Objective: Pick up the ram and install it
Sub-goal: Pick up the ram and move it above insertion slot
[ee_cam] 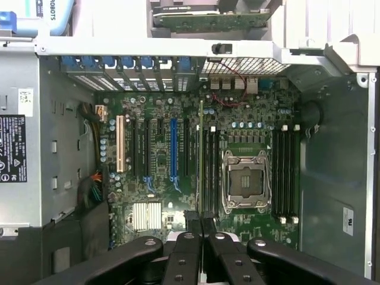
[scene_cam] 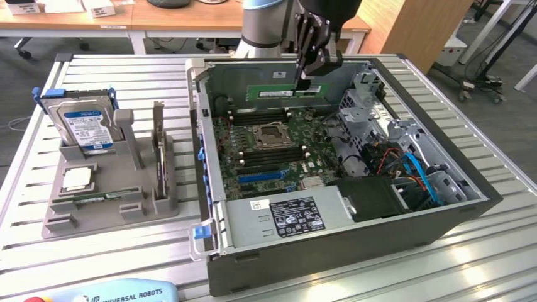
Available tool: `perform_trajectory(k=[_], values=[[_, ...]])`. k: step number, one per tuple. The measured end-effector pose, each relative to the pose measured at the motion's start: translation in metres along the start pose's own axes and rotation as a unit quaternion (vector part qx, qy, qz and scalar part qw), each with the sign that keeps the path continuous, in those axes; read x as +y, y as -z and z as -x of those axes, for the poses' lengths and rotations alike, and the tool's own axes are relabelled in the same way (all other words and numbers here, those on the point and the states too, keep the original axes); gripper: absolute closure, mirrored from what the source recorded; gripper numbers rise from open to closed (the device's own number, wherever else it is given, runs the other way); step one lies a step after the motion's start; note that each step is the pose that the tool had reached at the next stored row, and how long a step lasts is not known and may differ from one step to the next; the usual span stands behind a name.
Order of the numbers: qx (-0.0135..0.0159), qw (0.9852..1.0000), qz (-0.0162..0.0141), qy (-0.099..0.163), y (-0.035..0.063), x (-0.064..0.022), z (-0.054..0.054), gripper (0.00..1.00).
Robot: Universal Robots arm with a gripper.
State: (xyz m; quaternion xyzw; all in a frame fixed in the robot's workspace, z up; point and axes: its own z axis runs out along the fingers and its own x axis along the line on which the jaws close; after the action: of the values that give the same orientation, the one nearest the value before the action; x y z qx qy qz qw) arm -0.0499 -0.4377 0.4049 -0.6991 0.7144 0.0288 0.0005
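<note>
Near edge: dark grey open computer case, with a silver power-supply box inside.
Exterior view's left: grey plastic parts holder. Silver blue-labelled hard drive stands upright in it; small square silver processor chip lies flat.
Middle: green motherboard.
Farther: black gripper clamped on the slim green ram stick, held level above the board near the case's far wall. In the wrist view the ram is edge-on over the dark memory slots.
</note>
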Motion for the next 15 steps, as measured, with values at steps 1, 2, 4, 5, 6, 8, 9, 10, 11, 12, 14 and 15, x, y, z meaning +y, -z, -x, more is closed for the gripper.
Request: perform_trajectory(k=[1, 2, 4, 5, 6, 8, 9, 10, 11, 12, 14, 15], values=[[0.0, 1.0, 0.0, 0.0, -0.0018, 0.0, 0.0, 0.88], [0.0, 1.0, 0.0, 0.0, -0.0035, -0.0001, 0.0, 0.88], [0.0001, 1.0, 0.0, 0.0, -0.0071, -0.0003, 0.0, 0.88], [0.0, 1.0, 0.0, 0.0, -0.0089, -0.0004, 0.0, 0.88], [0.0, 1.0, 0.0, 0.0, -0.0108, -0.0004, 0.0, 0.88], [0.0, 1.0, 0.0, 0.0, -0.0145, -0.0006, 0.0, 0.88], [0.0, 1.0, 0.0, 0.0, -0.0163, -0.0007, 0.0, 0.88], [0.0, 1.0, -0.0001, 0.0, -0.0181, -0.0007, -0.001, 0.88], [0.0, 1.0, -0.0001, 0.0, -0.0194, -0.0008, -0.001, 0.88], [0.0001, 1.0, 0.0, 0.0, -0.0195, -0.0008, -0.001, 0.88], [0.0002, 1.0, 0.0, 0.0, -0.0195, -0.0008, -0.001, 0.88], [0.0001, 1.0, 0.0, 0.0, -0.0195, -0.0008, -0.001, 0.88]])
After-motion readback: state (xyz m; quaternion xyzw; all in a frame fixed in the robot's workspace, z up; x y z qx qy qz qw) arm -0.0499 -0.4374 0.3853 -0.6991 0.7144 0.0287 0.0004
